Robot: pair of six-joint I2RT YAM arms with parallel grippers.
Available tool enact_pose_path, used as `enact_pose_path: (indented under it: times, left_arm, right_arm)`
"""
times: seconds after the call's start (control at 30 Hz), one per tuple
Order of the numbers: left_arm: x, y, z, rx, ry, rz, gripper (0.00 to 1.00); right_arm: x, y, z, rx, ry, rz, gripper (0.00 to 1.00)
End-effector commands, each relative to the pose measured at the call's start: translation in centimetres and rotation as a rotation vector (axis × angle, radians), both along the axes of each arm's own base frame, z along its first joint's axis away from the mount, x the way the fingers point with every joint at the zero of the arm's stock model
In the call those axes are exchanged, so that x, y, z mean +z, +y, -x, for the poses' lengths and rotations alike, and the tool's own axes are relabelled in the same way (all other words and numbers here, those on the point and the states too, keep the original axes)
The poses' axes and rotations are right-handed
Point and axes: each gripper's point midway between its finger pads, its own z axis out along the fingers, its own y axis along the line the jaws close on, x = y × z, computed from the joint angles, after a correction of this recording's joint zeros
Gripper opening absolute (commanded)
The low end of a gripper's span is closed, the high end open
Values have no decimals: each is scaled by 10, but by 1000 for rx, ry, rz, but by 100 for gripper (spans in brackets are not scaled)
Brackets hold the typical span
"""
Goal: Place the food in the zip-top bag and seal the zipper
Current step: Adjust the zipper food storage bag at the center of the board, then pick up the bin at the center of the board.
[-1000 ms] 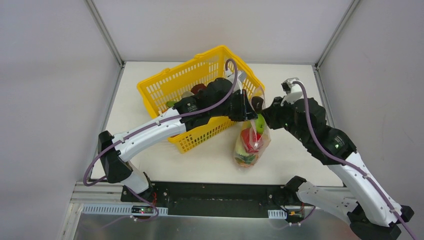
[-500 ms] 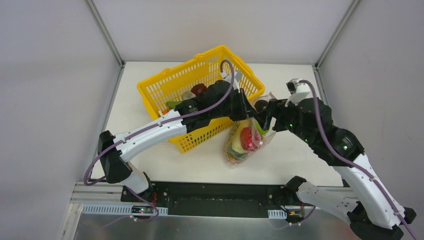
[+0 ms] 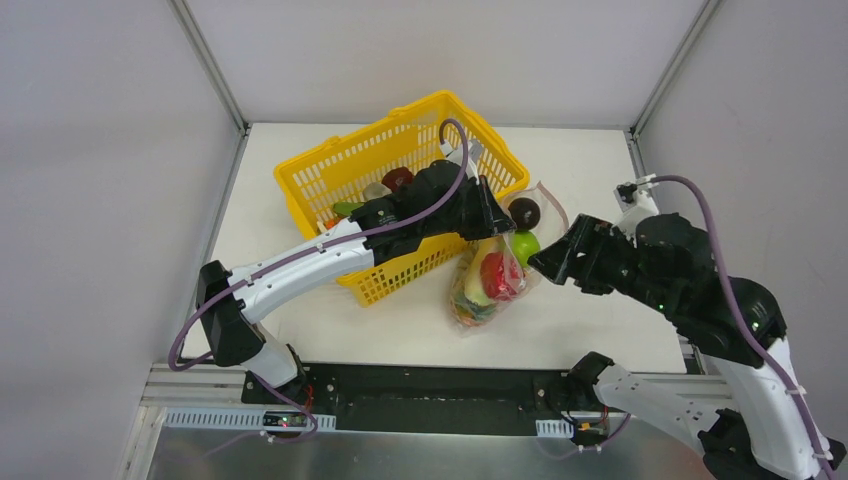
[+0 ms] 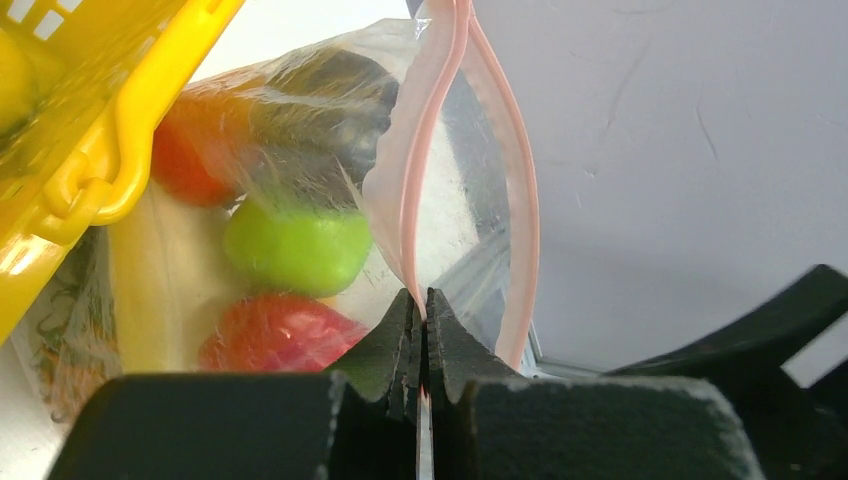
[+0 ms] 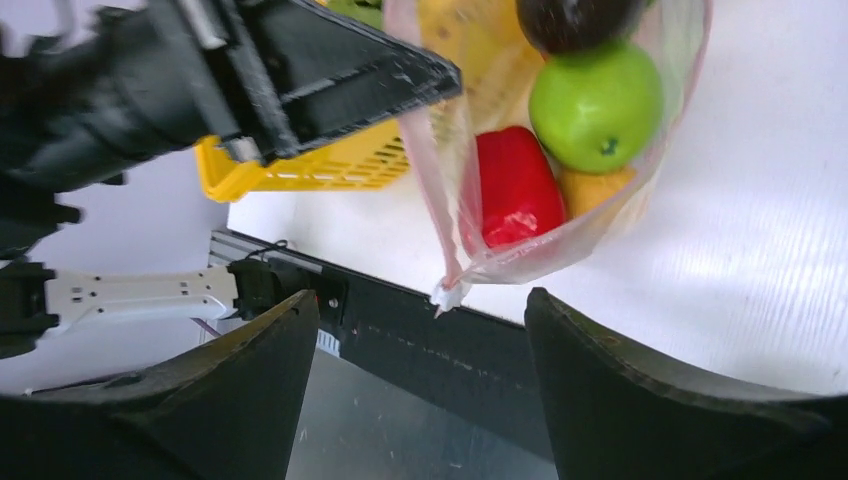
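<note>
The clear zip-top bag [image 3: 484, 288] hangs from my left gripper [image 3: 492, 222], just right of the basket. It holds food: a green apple [image 3: 524, 246], a red piece [image 3: 494, 276] and a dark avocado [image 3: 523, 212] at the mouth. In the left wrist view my left gripper [image 4: 422, 305] is shut on one pink strip of the zipper [image 4: 452, 150], and the two strips stand apart. My right gripper [image 3: 553, 260] is open, right of the bag and not touching it. From the right wrist, the gripper [image 5: 420, 296] is empty below the bag [image 5: 640, 200], apple [image 5: 597, 105] and red piece [image 5: 515, 185].
A yellow lattice basket [image 3: 330, 170] with more toy food stands at the back left, under my left arm, its rim [image 4: 120, 130] close beside the bag. White table [image 3: 600, 160] lies right of the bag; the black front rail [image 5: 470, 345] runs along the near edge.
My right gripper opened, let go of the bag's mouth and drew back toward the near edge and a little to the right. The bag swung slightly left and now hangs from the left gripper alone.
</note>
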Motion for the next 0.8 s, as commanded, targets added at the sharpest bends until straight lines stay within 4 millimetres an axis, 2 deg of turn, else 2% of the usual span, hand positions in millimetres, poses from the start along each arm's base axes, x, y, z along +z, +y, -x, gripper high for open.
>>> enact_pose_path:
  times: [0.0,0.2,0.27,0.37,0.47,0.53,0.63,0.77]
  left_arm:
    - [26,-4,-9,32,-44,60,0]
    - [25,-4,-10,36,-41,59,0]
    - [23,-3,-12,39,-38,55,0]
    - [22,-3,-13,41,-36,51,0]
    - [20,-4,-13,42,-31,49,0]
    - [20,-4,-15,45,-30,47,0]
    - [21,-3,-16,48,-30,47,0]
    - [22,-1,-18,51,-32,44,0]
  right_arm:
    - [-34,10,7,-34,201,0,78]
    - [-63,19,-16,-117,218,-9,75]
    - [-67,26,-19,-103,224,-19,74]
    - [-67,24,-24,-120,185,-13,73]
    - [-65,32,-26,-81,142,-35,70]
    - [-71,34,-29,-73,140,-12,68]
    - [-82,36,-34,-77,137,50,61]
    - [-83,18,-41,-167,63,111,46]
